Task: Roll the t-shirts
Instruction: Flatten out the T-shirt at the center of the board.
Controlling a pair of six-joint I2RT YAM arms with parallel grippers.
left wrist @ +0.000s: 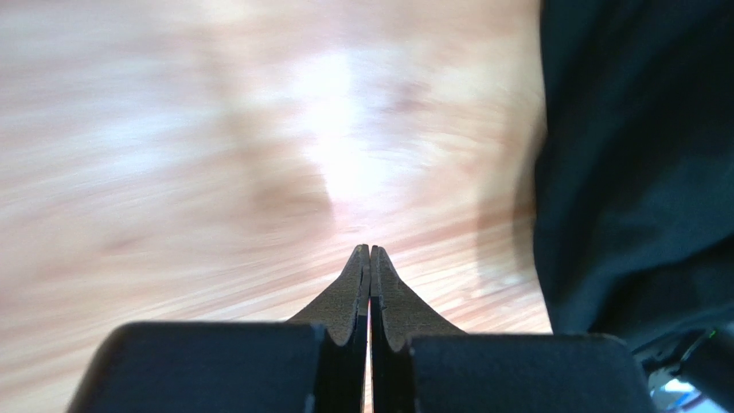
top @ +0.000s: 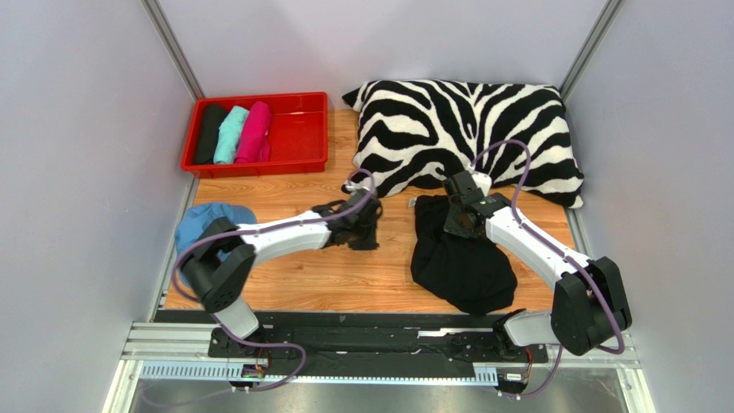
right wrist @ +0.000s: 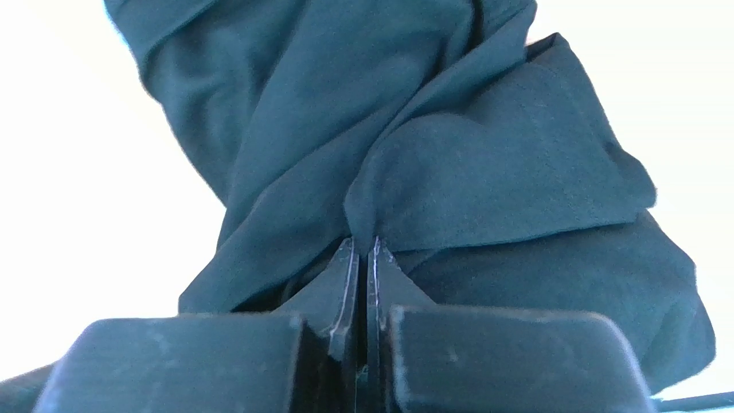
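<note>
Top external: black tee [top: 465, 262], crumpled lump w/ loose folds

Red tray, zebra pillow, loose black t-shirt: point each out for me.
red tray [top: 300, 129]: top view, bare floor in its right half.
zebra pillow [top: 465, 129]: top view, middle of its striped face.
black t-shirt [top: 461, 258]: top view, middle of the crumpled cloth.

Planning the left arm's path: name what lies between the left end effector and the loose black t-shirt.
Only bare wooden table, shown in the top external view.
</note>
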